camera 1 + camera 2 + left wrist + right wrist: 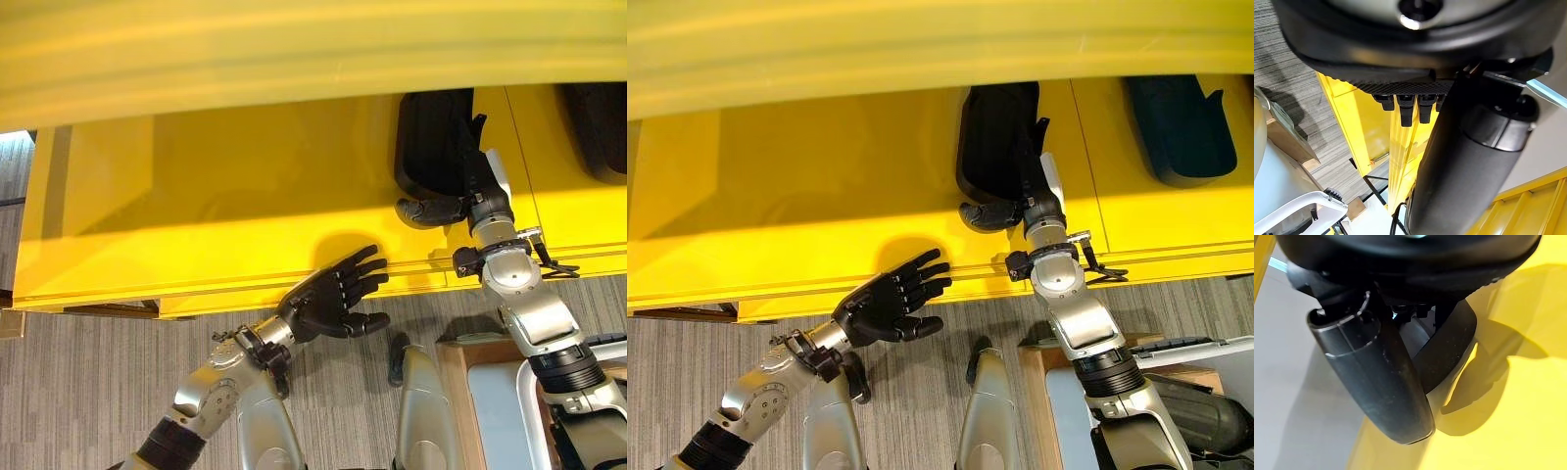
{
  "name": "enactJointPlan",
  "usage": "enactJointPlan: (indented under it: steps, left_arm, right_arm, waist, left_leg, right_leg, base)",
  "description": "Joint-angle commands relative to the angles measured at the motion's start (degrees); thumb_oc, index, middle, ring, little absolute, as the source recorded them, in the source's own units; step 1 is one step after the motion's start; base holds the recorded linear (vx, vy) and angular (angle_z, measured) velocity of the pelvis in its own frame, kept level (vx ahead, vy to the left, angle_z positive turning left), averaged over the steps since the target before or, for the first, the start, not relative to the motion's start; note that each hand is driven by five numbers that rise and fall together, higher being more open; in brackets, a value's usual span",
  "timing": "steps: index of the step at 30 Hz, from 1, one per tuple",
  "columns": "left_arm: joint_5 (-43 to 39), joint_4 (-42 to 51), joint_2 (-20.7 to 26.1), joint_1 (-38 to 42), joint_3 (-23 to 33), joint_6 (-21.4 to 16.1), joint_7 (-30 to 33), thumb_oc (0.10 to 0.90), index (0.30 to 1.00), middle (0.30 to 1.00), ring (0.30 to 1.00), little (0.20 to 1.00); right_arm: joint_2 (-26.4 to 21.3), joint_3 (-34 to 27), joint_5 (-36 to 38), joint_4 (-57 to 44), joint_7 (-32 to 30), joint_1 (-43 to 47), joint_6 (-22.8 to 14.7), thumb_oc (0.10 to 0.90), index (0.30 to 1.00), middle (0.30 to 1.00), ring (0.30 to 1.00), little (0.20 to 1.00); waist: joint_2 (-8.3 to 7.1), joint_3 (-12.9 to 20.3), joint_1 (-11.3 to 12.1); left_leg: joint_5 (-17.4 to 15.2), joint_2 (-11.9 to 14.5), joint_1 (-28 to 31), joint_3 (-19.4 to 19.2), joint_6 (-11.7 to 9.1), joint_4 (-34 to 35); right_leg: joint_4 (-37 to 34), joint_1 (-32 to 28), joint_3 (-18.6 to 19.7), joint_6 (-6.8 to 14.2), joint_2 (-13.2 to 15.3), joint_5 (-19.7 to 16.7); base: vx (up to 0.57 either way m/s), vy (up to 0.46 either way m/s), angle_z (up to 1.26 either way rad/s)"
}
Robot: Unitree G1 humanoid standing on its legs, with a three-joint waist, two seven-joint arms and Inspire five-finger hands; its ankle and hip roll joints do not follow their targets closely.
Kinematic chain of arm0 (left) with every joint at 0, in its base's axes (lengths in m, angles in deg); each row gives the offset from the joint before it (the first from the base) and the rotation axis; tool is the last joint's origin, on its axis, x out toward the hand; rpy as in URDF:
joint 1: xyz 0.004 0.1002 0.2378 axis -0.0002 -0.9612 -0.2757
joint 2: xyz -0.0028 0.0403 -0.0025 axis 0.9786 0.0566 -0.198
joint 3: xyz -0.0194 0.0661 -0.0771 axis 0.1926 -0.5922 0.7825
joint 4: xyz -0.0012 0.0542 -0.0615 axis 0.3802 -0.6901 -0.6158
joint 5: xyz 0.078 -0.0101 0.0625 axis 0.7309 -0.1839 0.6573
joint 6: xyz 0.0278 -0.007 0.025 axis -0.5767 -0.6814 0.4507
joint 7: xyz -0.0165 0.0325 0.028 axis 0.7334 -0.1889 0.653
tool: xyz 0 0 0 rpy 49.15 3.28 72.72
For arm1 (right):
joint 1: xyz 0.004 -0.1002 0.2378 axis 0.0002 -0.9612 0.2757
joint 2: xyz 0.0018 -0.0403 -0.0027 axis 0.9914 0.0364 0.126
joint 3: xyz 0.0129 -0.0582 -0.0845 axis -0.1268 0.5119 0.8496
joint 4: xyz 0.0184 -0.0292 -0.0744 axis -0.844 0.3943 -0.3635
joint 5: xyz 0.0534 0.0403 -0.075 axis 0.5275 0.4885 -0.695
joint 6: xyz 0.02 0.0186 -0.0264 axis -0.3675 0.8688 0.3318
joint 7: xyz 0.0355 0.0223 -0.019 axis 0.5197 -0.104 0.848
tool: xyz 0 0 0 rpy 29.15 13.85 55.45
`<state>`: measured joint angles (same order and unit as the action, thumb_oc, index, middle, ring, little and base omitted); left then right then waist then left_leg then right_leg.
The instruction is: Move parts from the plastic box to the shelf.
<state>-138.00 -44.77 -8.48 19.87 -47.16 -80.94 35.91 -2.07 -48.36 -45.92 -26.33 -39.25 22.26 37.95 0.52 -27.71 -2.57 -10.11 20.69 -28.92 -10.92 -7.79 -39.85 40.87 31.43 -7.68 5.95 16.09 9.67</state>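
Part: black moulded part [997,142] lying on the yellow shelf [225,196], right of centre, its long side running far to near; the right robot hand is on its near end.

Second part: another dark part [1183,127] lies further right on the same shelf, past a seam in the yellow surface, well apart from the first.

Right robot hand: right robot hand [441,208] reaches over the shelf's near edge; thumb sticks out leftward along the part's near end and the fingers lie against the part. In the right wrist view the thumb [1378,377] crosses in front of the part's curved dark edge [1452,352]. Whether the fingers are curled round the part, I cannot tell.

Left robot hand: left robot hand [333,294] hangs at the shelf's near edge, left of the part, fingers straight and spread, thumb out, nothing in it.

Plastic box: pale plastic box [1215,357] on the grey carpeted floor [88,382] at near right, with a dark part [1210,416] lying in it.

Shelf above: a yellow upper level [294,49] overhangs the far side.
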Motion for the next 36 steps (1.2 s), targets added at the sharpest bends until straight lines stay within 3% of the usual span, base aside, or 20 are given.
enactJointPlan:
  steps: [1,9,15,36]
  left_arm:
    - [-4.38,6.16,-0.48,2.10,2.65,-3.38,-1.13,0.900,1.000,1.000,1.000,1.000]
    - [-4.58,5.62,-0.19,2.37,2.72,-3.05,-1.90,0.900,1.000,1.000,1.000,1.000]
    - [-5.02,6.16,0.52,2.15,3.24,-2.15,-2.22,0.900,1.000,1.000,1.000,1.000]
    - [-4.86,6.17,1.11,1.26,3.73,-2.70,-3.32,0.900,1.000,1.000,1.000,1.000]
  right_arm:
    - [0.17,-0.76,-0.04,3.63,0.81,-3.38,1.59,0.900,1.000,1.000,1.000,1.000]
    - [-1.81,1.25,-8.71,3.71,7.03,-1.33,2.48,0.900,1.000,1.000,1.000,1.000]
    - [-5.04,2.30,-14.29,3.18,10.66,-1.20,5.19,0.900,1.000,1.000,1.000,1.000]
    - [-6.57,1.57,-15.19,4.95,9.95,-3.67,4.13,0.900,1.000,1.000,1.000,1.000]
  waist:
    - [-0.32,0.64,0.59]
    - [-0.36,0.69,1.00]
    - [-0.68,0.82,1.23]
    - [-1.01,0.88,1.04]
  left_leg:
    - [-1.13,-2.19,3.00,-3.36,2.91,5.16]
    - [-1.27,-2.19,3.13,-3.40,2.83,4.95]
    - [-1.13,-2.12,3.28,-3.51,2.75,5.26]
    - [-1.52,-1.91,3.25,-3.82,2.94,4.88]
  right_leg:
    - [8.87,-2.27,-1.81,-0.74,0.05,9.59]
    - [9.11,-2.43,-2.08,-0.80,0.35,9.72]
    - [8.72,-2.61,-2.33,-0.64,0.43,9.60]
    - [8.44,-2.74,-2.13,-0.65,0.08,9.60]
  base:
    - [0.00,0.000,0.00]
    - [0.00,0.000,0.00]
    - [0.00,0.000,0.00]
    - [0.00,0.000,0.00]
